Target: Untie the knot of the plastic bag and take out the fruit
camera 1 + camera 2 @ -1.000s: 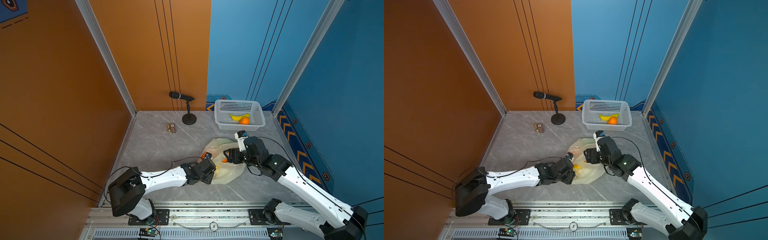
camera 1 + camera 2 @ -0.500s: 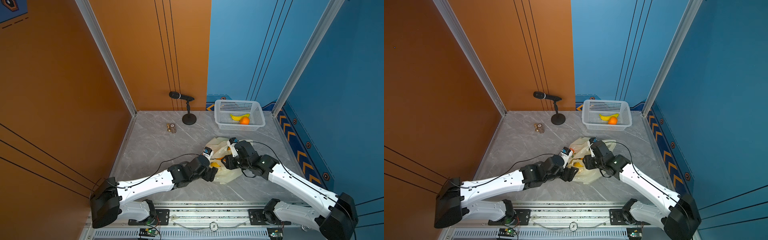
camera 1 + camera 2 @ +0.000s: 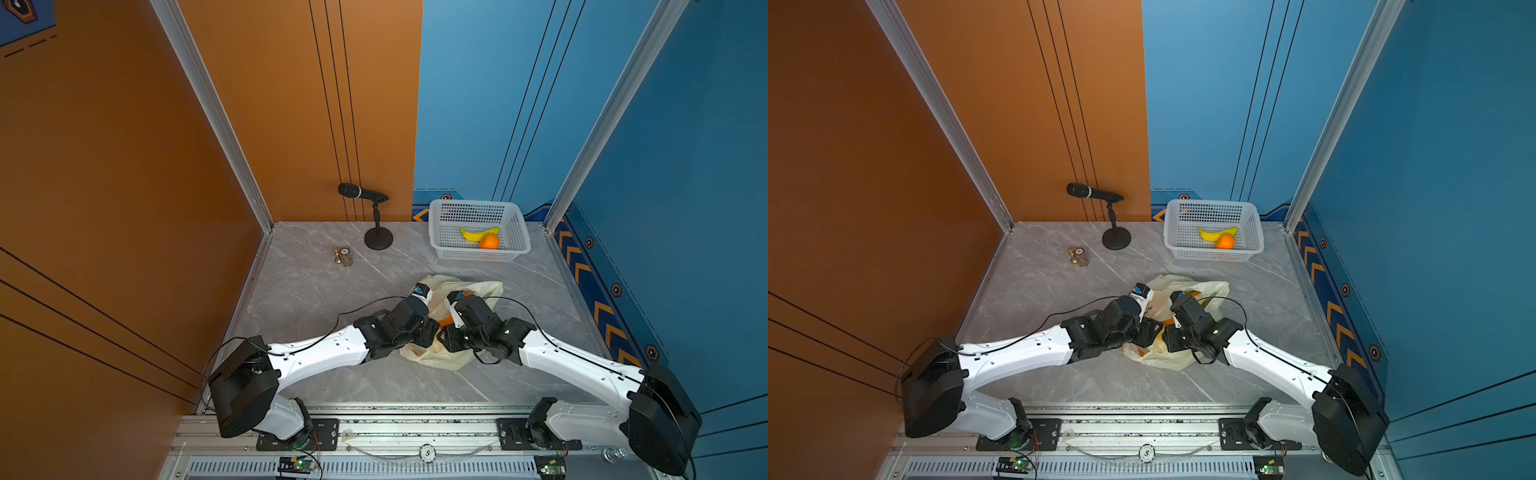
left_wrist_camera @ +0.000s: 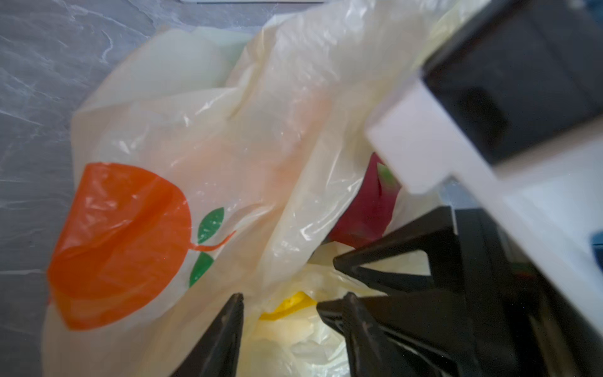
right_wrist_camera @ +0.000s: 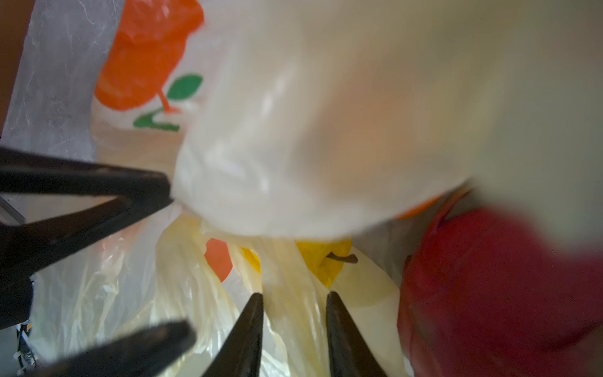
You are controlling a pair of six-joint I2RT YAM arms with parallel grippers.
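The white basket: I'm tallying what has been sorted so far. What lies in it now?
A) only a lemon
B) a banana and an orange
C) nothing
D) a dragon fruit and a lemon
B: in both top views the white basket holds a yellow banana with an orange beside it.

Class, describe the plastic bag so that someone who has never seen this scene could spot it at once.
Find the grey marble tabletop. In front of the white basket at its far right corner lies the plastic bag. Unlike the rigid basket, it is crumpled, translucent pale yellow, with an orange print.
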